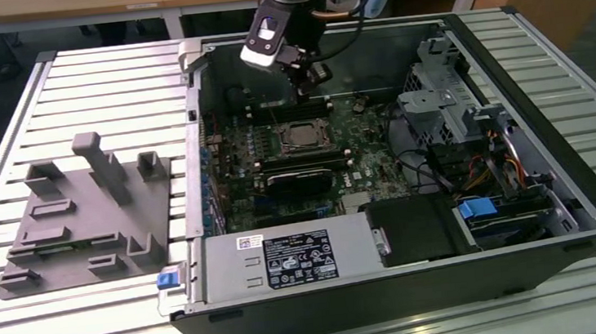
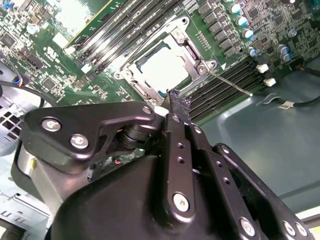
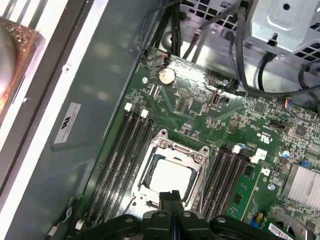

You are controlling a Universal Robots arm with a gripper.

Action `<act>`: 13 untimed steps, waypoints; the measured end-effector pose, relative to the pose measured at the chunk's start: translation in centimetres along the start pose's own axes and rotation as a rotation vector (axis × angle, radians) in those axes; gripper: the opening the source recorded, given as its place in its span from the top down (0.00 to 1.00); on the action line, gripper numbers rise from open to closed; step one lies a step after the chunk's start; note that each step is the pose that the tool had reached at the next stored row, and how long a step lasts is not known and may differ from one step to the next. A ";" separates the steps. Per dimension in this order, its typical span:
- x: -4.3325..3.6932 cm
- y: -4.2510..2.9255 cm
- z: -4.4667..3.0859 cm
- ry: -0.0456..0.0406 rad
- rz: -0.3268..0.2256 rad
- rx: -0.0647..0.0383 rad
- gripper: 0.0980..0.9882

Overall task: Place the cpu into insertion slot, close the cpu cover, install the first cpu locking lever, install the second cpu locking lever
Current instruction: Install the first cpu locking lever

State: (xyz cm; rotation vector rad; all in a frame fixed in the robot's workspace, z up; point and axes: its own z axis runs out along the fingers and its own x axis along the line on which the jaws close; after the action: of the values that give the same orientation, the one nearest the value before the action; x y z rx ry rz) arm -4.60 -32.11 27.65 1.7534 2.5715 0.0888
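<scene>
Over the motherboard (image 3: pixel 200 107), 1 pincer (image 3: pixel 172 199), tips pressed together, hangs beside 1 cpu (image 3: pixel 170 176) framed by 1 cpu cover (image 3: pixel 184 151).

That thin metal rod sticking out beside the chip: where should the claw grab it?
Probably the rod near its free end, from above: it juts out bare over the long black slots, while its other end tucks into the metal frame around the chip.

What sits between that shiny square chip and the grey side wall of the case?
Past the chip's metal frame, long black memory slots lie before the case wall, in the first wrist view.
</scene>
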 end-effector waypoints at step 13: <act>0.00 0.00 0.00 0.0052 -0.082 0.001 0.99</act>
State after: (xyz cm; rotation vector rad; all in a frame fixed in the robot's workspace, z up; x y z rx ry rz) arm -4.59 -32.11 27.65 1.6476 2.6432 0.0907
